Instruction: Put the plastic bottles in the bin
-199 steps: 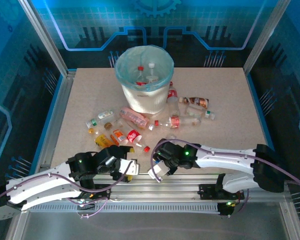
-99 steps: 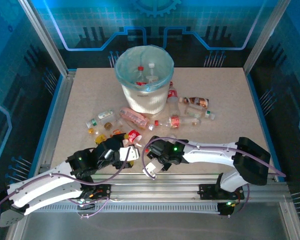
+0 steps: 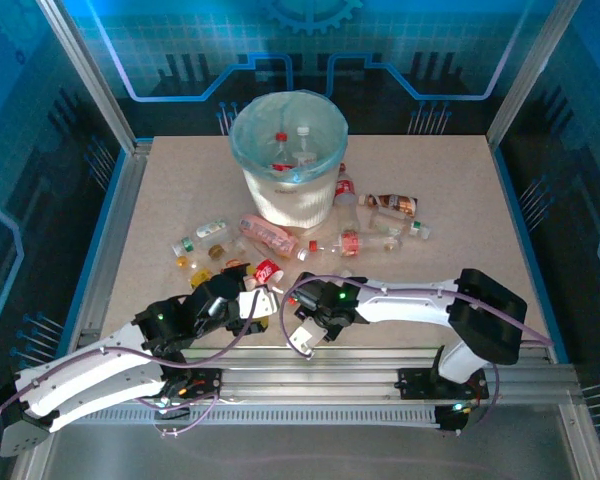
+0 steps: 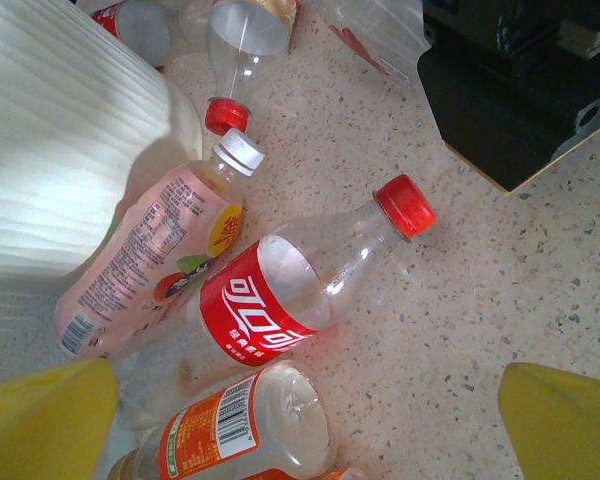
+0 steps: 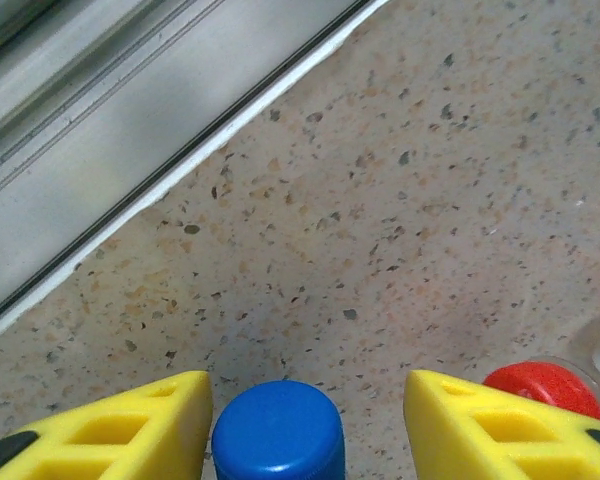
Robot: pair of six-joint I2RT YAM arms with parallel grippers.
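White bin [image 3: 285, 205] with teal liner [image 3: 242, 148], speckled beige table [image 3: 460, 235], red-labelled, red-capped clear bottle [image 4: 280, 305], pink bottle [image 4: 150, 262], blue cap [image 5: 278, 432].

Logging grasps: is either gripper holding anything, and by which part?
Nothing held: the right gripper stands open around a blue cap, the left gripper open over a red-labelled bottle.

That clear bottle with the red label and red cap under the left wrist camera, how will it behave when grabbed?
The clear red-label bottle looks empty, so probably very light. Its thin wall would likely dent under a squeeze. Lying on its side on the table, it may roll if nudged, though the pink bottle beside it could block it.
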